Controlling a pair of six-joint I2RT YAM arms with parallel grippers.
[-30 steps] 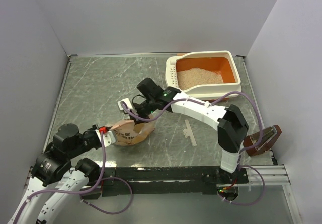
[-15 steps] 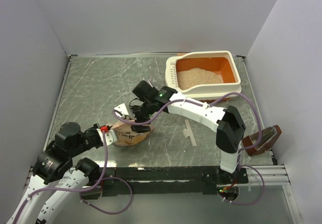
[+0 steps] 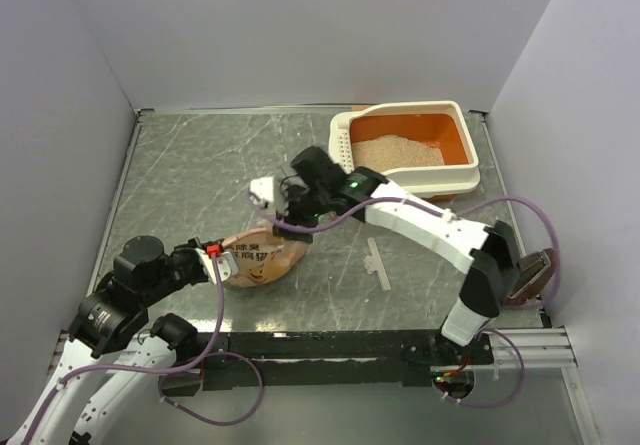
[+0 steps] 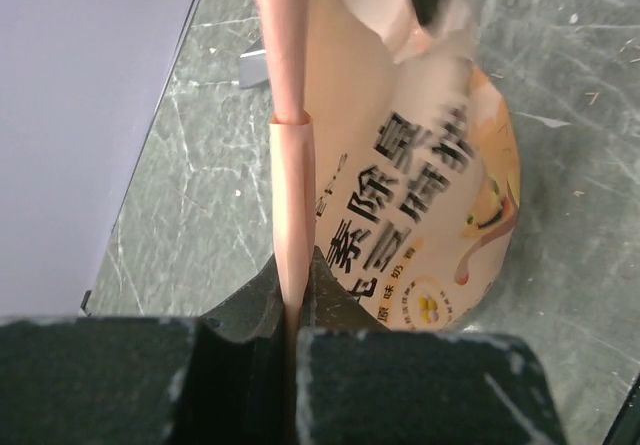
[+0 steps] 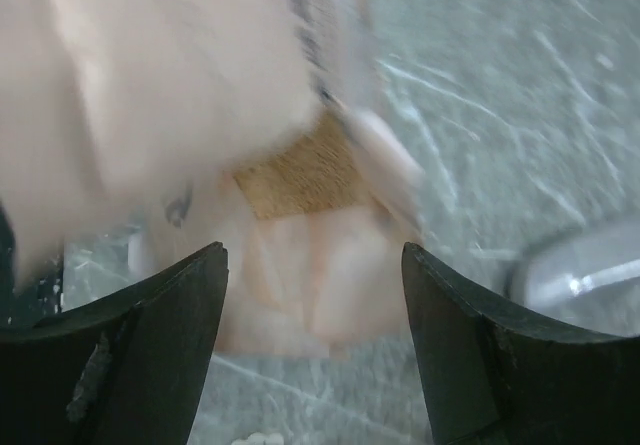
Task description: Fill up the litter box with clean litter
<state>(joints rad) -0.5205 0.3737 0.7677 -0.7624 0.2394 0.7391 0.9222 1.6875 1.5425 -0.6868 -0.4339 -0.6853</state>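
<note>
From above, the litter box (image 3: 430, 177) is sitting far right with clean litter (image 3: 398, 151) inside; the bag (image 3: 262, 257) is lying well apart, the right gripper (image 3: 287, 205) reaching over it. Left wrist: the left gripper (image 4: 292, 285) is pinching the bag's thin edge (it could slip and spill grains). Right wrist: that gripper's fingers (image 5: 150, 355) are standing wide apart, holding nothing.

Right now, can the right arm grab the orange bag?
Probably yes. The right gripper hangs open right over the bag, nothing between them. The left gripper pinches only the bag's edge, leaving the rest free.
</note>
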